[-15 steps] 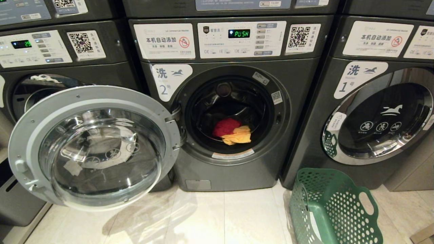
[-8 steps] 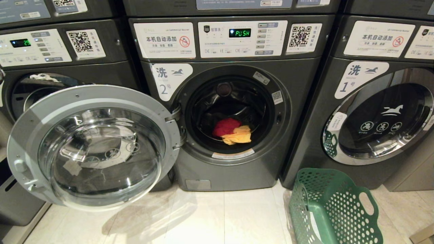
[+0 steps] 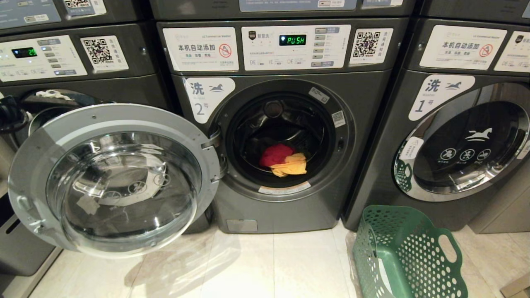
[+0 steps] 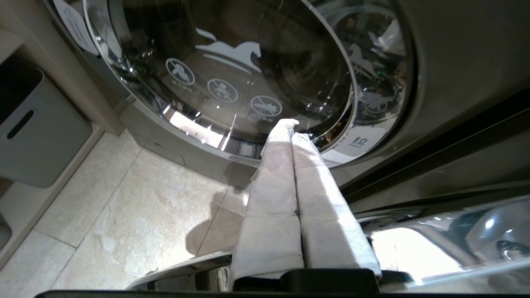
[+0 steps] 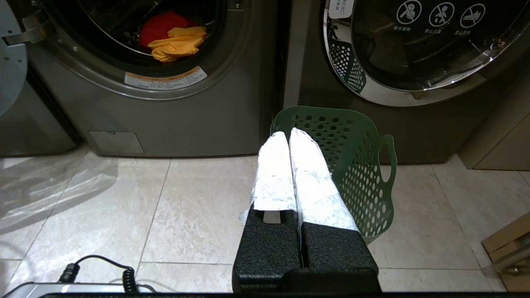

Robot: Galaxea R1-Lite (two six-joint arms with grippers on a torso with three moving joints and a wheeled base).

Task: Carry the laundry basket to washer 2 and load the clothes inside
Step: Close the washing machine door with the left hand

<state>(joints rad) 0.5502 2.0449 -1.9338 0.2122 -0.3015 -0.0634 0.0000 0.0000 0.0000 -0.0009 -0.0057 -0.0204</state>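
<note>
Far left in head view: a dark bit of the L arm (image 3: pixel 10 116) shows at the frame edge, in front of the left-hand washer (image 3: pixel 83 62), just above the open door's rim. L gripper (image 4: pixel 290 128) seen from its wrist cam: white-wrapped fingers (image 4: pixel 273 186) pressed together, holding nothing, tips pointing at the lower rim of that washer's closed glass door (image 4: pixel 232 74) w/ horse logo.

Next: washer 2's door (image 3: pixel 114 180) swung wide open to the left, glass facing the cam. Washer 2 (image 3: pixel 281 124) in the middle, display reads PUSH, white "2" label (image 3: pixel 207 99) beside the opening. Inside the drum: red cloth (image 3: pixel 275 154) and yellow cloth (image 3: pixel 292 165), touching, near the front lip. Trousers can't be made out in the dark drum.

Right: washer 1 (image 3: pixel 459 140), door closed. Laundry basket (image 3: pixel 408 252) stands on the tile floor (image 3: pixel 248 265) in front of it, tilted, nothing visible inside.

R gripper (image 5: pixel 290 134): fingers (image 5: pixel 275 174) pressed together, empty, well above the floor, tips pointing at the basket's near wall.
</note>
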